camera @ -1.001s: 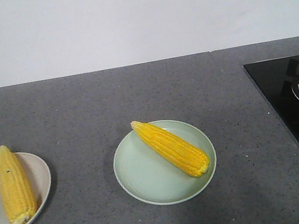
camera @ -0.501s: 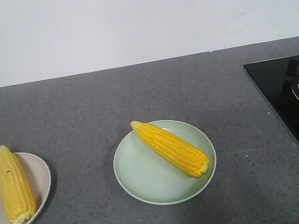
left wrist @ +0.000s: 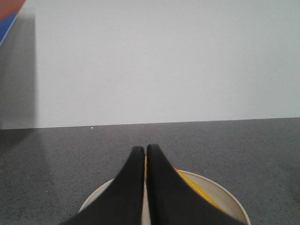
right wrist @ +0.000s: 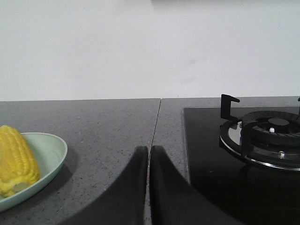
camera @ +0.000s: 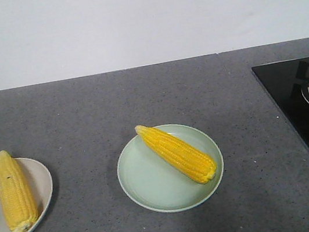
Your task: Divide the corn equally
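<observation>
Yellow corn lies split across two plates on the grey speckled desk (camera: 139, 95). One cob (camera: 177, 152) rests diagonally on the pale green plate (camera: 148, 185) near the middle of the desk, its pointed tip just over the plate's far left rim and its cut base toward the near right. The other cob (camera: 14, 190) lies on the white plate (camera: 40, 181) at the left edge of the front view, tip pointing away and base toward the near side; that plate is partly cut off by the frame. The two plates sit well apart.

A black gas hob (camera: 305, 121) with a burner (right wrist: 267, 136) takes up the right side of the desk, apart from the green plate.

The left end effector (left wrist: 144, 152) has its black fingers pressed together, empty, poised above the white plate with the corn partly hidden behind them. The right end effector (right wrist: 148, 151) is likewise closed on nothing, over bare desk between the green plate and the hob.
</observation>
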`<state>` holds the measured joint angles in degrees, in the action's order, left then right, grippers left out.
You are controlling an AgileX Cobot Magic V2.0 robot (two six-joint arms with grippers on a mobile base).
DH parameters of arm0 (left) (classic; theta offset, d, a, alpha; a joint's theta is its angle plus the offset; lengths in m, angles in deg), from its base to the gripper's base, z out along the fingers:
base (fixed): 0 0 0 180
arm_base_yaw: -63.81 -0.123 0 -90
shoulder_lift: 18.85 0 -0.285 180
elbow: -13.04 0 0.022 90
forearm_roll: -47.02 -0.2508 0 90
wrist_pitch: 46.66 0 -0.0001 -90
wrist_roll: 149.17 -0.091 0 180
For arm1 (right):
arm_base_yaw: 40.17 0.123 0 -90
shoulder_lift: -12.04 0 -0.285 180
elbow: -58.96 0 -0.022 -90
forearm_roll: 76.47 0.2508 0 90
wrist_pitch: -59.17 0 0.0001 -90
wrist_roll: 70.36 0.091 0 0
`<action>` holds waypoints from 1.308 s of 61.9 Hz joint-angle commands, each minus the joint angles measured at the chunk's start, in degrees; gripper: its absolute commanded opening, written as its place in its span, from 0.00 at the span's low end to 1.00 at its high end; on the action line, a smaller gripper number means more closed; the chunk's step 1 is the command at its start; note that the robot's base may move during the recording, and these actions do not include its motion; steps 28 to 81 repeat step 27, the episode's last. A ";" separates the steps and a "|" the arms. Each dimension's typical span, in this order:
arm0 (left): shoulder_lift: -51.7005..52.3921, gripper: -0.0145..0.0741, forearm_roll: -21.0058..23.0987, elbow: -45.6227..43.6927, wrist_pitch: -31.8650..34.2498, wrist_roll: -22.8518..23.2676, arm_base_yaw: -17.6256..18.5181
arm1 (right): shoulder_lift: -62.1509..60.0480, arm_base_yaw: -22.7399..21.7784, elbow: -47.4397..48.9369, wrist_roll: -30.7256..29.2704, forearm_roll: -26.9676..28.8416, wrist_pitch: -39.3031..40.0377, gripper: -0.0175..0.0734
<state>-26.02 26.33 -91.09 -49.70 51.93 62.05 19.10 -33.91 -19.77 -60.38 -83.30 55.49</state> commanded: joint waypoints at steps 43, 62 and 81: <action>0.89 0.16 0.17 -1.56 4.18 0.46 -0.12 | -0.13 -0.36 -0.68 -0.67 -0.57 4.56 0.19; 0.89 0.16 0.17 -1.56 4.18 0.46 -0.12 | -0.13 -0.36 -0.68 -0.67 -0.57 4.56 0.19; 0.89 0.16 0.17 -1.56 4.18 0.46 -0.12 | -0.13 -0.36 -0.68 -0.67 -0.57 4.56 0.19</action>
